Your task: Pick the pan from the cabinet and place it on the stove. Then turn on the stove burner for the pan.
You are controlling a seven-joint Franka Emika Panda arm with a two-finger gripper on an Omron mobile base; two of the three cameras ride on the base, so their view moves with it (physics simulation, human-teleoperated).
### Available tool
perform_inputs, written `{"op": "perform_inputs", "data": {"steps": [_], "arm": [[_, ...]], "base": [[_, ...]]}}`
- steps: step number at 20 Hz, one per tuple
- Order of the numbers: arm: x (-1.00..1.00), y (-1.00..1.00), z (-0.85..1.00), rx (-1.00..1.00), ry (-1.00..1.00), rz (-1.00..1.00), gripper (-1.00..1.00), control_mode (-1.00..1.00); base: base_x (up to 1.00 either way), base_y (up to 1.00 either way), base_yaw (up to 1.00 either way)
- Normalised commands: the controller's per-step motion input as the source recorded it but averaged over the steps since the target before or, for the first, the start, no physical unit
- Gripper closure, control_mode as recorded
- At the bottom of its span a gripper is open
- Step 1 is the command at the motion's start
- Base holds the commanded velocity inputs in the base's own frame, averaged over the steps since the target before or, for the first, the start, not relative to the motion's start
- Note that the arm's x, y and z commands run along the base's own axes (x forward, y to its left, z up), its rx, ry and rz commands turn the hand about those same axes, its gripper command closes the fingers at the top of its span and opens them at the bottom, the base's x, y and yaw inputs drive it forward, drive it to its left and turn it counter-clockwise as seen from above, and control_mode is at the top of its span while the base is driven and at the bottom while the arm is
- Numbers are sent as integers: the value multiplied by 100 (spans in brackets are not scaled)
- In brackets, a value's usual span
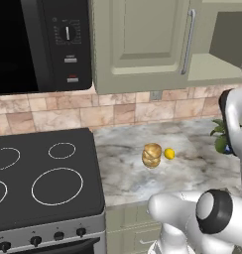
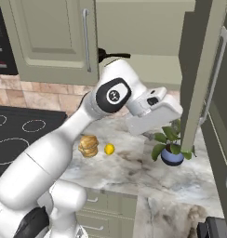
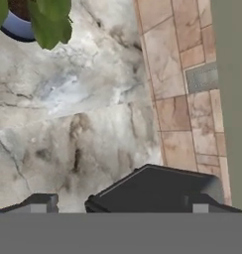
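- Up in the open cabinet (image 2: 148, 42) I can only see the pan (image 2: 113, 56) as a black handle poking out past the door (body hidden).
- Gripper (image 3: 118, 204) hangs over the counter (image 3: 68, 124); it's open and empty, fingertips apart.
- On the stove (image 1: 43, 168) I count four rings, two cropped.
- One lemon (image 1: 169, 153), one plant (image 2: 171, 144).

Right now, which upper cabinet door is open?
The right-hand door, swung out toward the camera above the potted plant, baring the shelf. The door beside the microwave is shut, flush with its frame.
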Motion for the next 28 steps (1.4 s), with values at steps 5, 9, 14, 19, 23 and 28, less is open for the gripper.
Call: {"op": "perform_inputs", "data": {"steps": [5,9,14,19,23,28], "arm": [[-3,2,-1,9,-1,-3,-100,-100],[-20,81,-2,1,-6,0,-100,-100],[-24,100,0,0,-12,0,-100,-100],[-32,100,16,0,-21,3,-100,-100],[-40,96,25,0,-30,4,-100,-100],[-26,75,28,1,-30,10,-100,-100]], "base": [[0,0,0],[0,0,0],[0,0,0],[0,0,0],[0,0,0],[0,0,0]]}}
